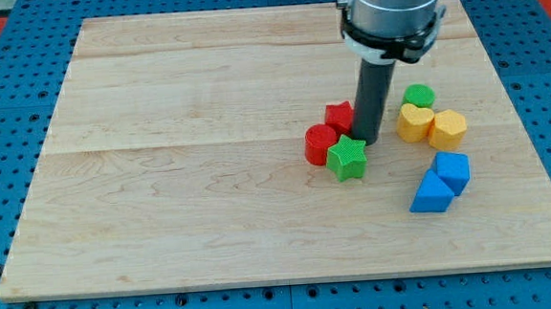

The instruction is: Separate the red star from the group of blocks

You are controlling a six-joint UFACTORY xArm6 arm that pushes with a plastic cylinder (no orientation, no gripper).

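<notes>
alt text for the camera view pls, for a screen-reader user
My tip is down on a wooden board, right of the red star and just above the green star; a red round block touches both stars. To the view's right sit a green block, two yellow blocks and two blue blocks.
</notes>
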